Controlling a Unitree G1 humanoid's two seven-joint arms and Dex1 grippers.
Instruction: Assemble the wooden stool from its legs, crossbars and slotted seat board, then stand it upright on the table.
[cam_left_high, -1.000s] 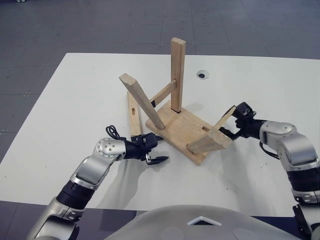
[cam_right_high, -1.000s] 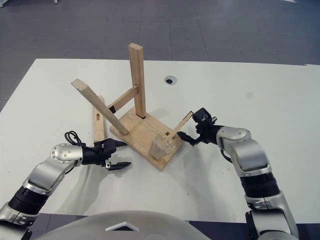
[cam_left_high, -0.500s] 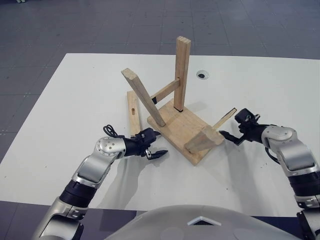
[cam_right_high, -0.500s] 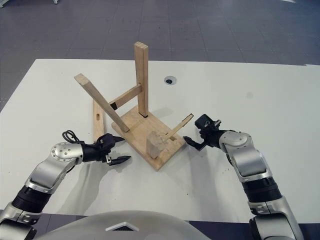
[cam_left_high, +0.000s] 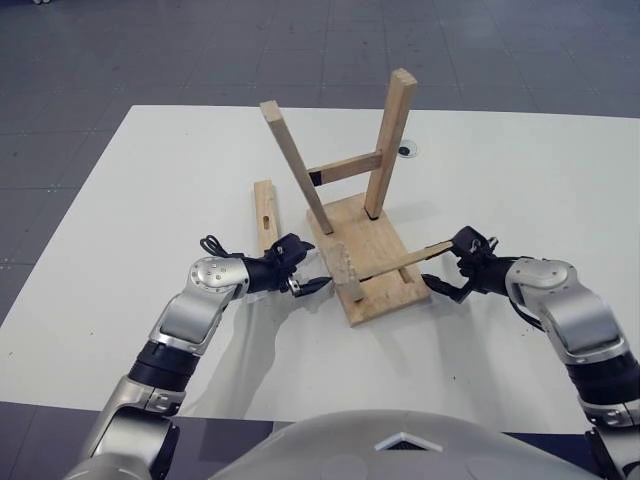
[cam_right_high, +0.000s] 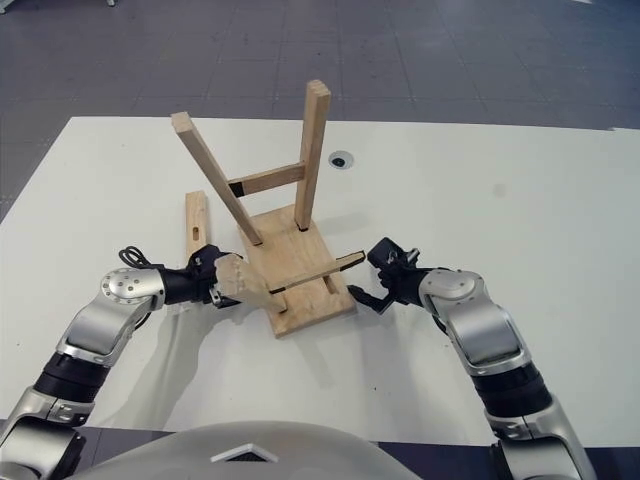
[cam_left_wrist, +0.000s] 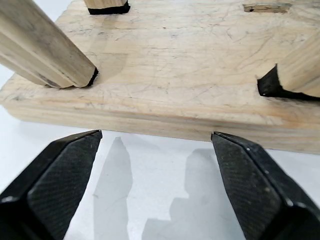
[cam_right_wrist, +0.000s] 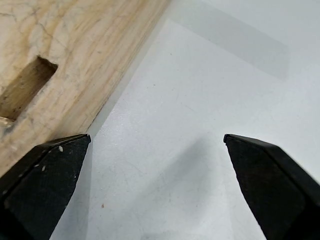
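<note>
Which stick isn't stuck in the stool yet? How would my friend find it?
Find the white table, then the seat board in its middle with legs poking up. On the robot's left of that board, one loose leg lies flat on the table. Unlike the others it is plugged into nothing and shows a small slot.

This is looking like a lab or test hall: a big white table (cam_left_high: 120, 200) with a round cable hole (cam_left_high: 404, 151) is standing on a wide grey tiled floor (cam_left_high: 200, 50)
</note>
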